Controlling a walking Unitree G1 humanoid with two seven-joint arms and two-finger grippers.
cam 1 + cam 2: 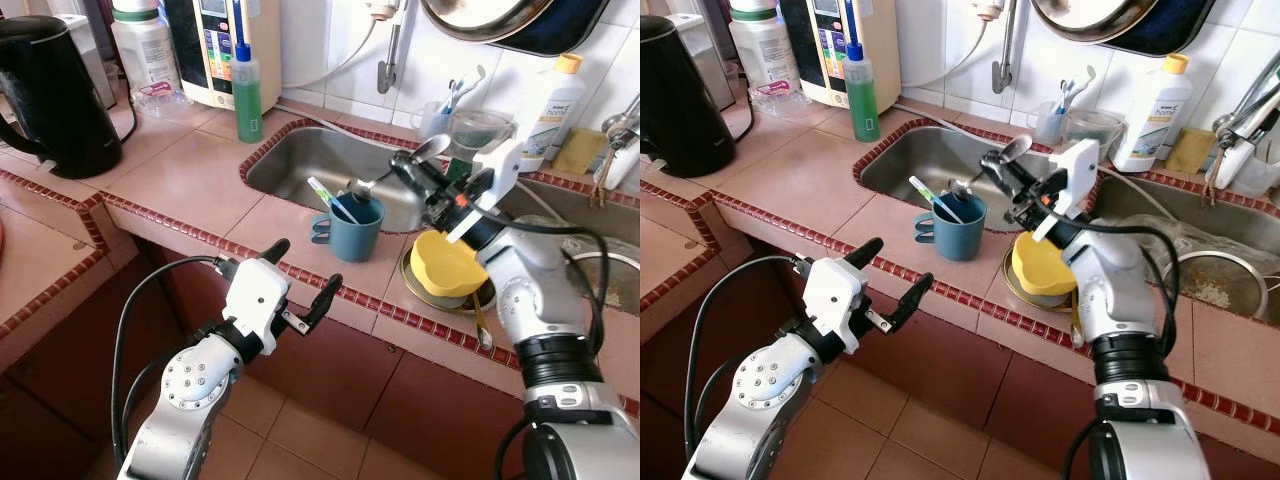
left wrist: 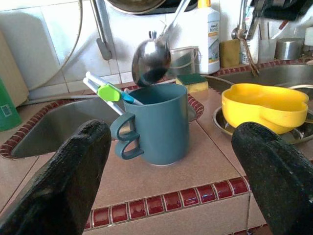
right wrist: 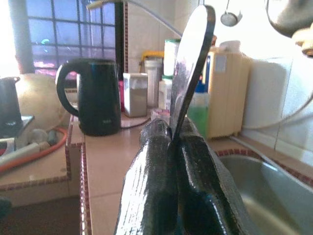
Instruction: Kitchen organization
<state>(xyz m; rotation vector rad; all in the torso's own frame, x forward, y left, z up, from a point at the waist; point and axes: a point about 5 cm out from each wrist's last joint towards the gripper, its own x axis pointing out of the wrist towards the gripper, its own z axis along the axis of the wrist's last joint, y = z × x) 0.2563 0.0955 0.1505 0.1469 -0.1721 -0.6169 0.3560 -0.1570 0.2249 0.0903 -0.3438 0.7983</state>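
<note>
A dark blue cup [image 1: 355, 228] stands on the pink tiled counter [image 1: 190, 180] beside the sink [image 1: 320, 155], with toothbrushes [image 1: 325, 195] leaning in it. My right gripper [image 1: 415, 170] is shut on a metal spoon [image 1: 985, 172], whose bowl hangs just above the cup's rim. In the right wrist view the spoon [image 3: 193, 63] sticks up from between the closed fingers [image 3: 156, 171]. My left gripper [image 1: 308, 265] is open, low in front of the counter edge, and faces the cup [image 2: 164, 125]. A yellow bowl [image 1: 445, 262] sits on a metal plate [image 1: 420, 288] to the cup's right.
A black kettle [image 1: 55, 90] stands at the far left, with a green bottle [image 1: 247, 95] and a water purifier [image 1: 220, 45] behind the sink. A white detergent bottle [image 1: 555, 110] and a sponge [image 1: 580, 150] stand at the back right. A pan [image 1: 500, 20] hangs above.
</note>
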